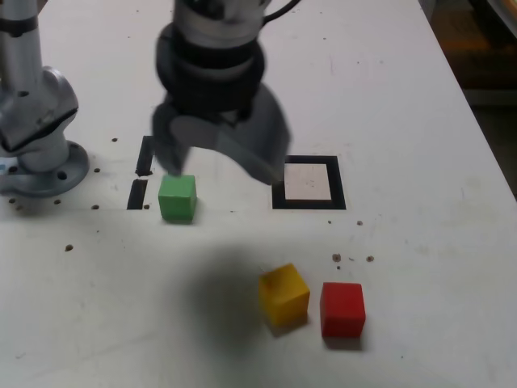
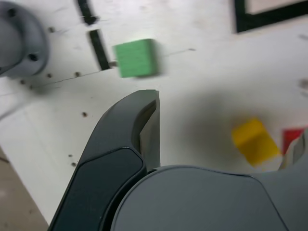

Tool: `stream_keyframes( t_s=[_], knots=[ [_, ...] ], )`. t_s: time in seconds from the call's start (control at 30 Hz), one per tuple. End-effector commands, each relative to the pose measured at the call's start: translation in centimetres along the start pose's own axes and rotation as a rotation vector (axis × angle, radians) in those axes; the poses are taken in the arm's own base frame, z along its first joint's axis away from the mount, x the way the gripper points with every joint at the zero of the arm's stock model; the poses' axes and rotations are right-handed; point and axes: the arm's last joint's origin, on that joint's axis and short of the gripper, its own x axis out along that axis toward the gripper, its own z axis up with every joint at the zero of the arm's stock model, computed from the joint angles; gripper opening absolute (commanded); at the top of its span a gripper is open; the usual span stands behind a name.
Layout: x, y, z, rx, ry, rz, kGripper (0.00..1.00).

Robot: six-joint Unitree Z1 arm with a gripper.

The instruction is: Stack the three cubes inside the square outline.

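The gripper hangs above the table with its jaws spread wide, holding nothing. The green cube sits just below its one jaw, the square outline beside the other. The yellow cube and red cube lie nearer the camera, close together.

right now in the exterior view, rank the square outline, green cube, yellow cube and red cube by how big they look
1. square outline
2. yellow cube and red cube, alike
3. green cube, slightly smaller-looking, but it lies farther from the camera
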Motion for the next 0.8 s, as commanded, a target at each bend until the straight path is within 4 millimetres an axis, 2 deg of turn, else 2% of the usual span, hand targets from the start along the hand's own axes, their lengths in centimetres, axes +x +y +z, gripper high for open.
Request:
stream_keyframes(
  t_s=[0.0, 0.13, 0.3, 0.43, 0.6, 0.77],
  knots=[
    [-3.8, -0.2, 1.4, 0.024, -0.168, -0.033, 1.0],
    [-4.3, -1.1, 2.9, 0.067, -0.198, -0.029, 0.99],
    [-4.2, -3.0, 6.7, 0.092, -0.215, -0.062, 0.98],
    [-3.6, -4.6, 8.9, 0.067, -0.208, -0.103, 0.97],
    [-3.1, -6.3, 10.5, -0.015, -0.196, -0.141, 0.95],
    [-2.9, -7.3, 10.9, -0.076, -0.175, -0.168, 0.94]
  ],
)
